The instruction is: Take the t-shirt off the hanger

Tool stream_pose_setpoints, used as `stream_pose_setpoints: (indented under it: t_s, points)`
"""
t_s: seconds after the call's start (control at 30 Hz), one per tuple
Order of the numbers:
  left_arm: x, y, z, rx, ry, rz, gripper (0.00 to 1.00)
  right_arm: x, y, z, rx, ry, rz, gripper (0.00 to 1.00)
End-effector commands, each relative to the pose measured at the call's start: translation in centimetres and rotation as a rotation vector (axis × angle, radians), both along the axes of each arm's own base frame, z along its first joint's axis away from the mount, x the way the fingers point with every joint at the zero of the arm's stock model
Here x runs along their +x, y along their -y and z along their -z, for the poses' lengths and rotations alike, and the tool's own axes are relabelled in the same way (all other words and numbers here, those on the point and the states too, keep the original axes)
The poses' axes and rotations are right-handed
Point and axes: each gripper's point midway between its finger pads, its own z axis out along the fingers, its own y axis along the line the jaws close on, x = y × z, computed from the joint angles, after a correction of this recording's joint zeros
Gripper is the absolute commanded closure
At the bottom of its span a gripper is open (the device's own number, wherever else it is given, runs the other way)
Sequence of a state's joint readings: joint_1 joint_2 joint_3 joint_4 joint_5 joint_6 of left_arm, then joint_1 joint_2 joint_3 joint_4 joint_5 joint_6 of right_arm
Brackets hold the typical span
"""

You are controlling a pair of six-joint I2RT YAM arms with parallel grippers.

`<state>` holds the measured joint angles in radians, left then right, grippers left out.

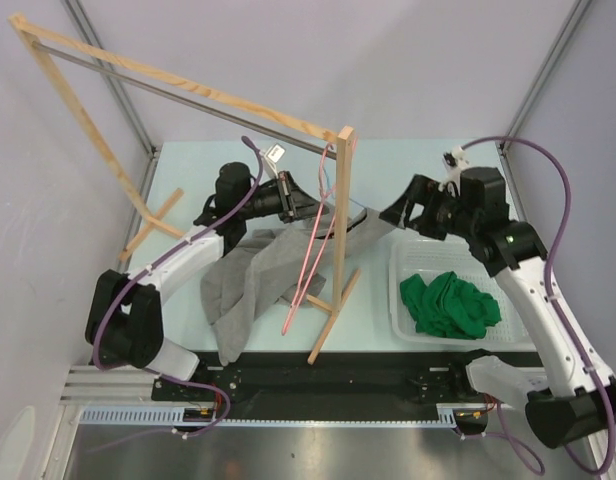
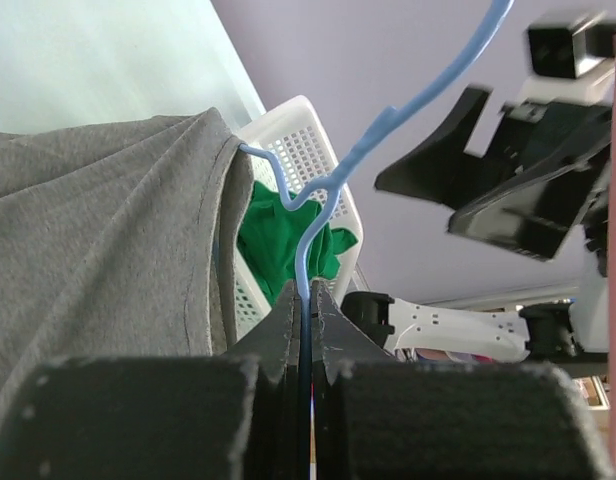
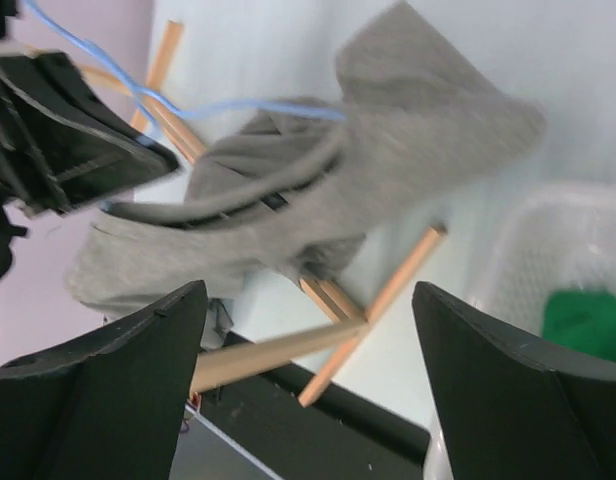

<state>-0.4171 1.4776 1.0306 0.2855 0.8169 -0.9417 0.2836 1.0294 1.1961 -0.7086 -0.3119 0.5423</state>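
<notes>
As left end effector clamps hanger, t-shirt on it

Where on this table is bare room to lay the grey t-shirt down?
Bare pale table lies between the wooden rack's foot and the white plastic basket, and along the far edge behind the right gripper. The middle is crowded: the grey t-shirt hangs on a blue wire hanger pinched by the left gripper.

You have plain pale-grey walls on three sides, under soft, even light. A grey metal left post and right post stand at the back corners. The counter is pale mint, with a black rail along its near edge.
</notes>
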Motion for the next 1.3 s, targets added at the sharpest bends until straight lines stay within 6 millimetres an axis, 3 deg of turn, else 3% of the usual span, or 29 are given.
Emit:
stream_pose_setpoints:
  t_s: [0.0,0.17,0.2,0.27,0.33,0.47,0.67,0.83,1.1,1.27]
  points:
    - [0.2,1.2,-2.6,-0.02,0.125,0.025,1.0,4.1,-2.6,-5.5,0.036,0.213,-0.046,0.14]
    - [-0.1,2.0,-2.3,0.009,0.131,0.048,1.0,5.6,-5.7,-7.8,0.125,0.345,-0.091,0.21]
    - [-0.2,2.1,-2.3,0.011,0.128,0.054,1.0,5.8,-6.1,-6.8,0.141,0.332,-0.091,0.23]
    - [-0.6,2.5,-2.3,0.012,0.131,0.067,1.0,5.7,-7.3,-7.4,0.171,0.379,-0.107,0.29]
    - [-0.9,2.6,-2.2,0.012,0.13,0.073,1.0,5.5,-8.3,-6.5,0.166,0.384,-0.114,0.33]
    - [-1.4,2.8,-1.9,0.019,0.129,0.09,1.0,5.7,-9.6,-6.2,0.156,0.423,-0.124,0.35]
    - [-2.1,2.8,-2.0,0.019,0.132,0.098,1.0,6.6,-9.6,-5.4,0.134,0.425,-0.077,0.38]
    - [-2.7,2.7,-2.6,0.019,0.145,0.105,1.0,7.3,-10.5,-4.2,0.133,0.412,-0.092,0.49]
    - [-2.8,2.9,-2.5,0.024,0.14,0.113,1.0,7.5,-12.1,-2.4,0.112,0.404,-0.109,0.5]
    - [-2.9,3.2,-2.7,0.021,0.144,0.12,1.0,8.2,-12.1,-1.1,0.106,0.372,-0.07,0.67]
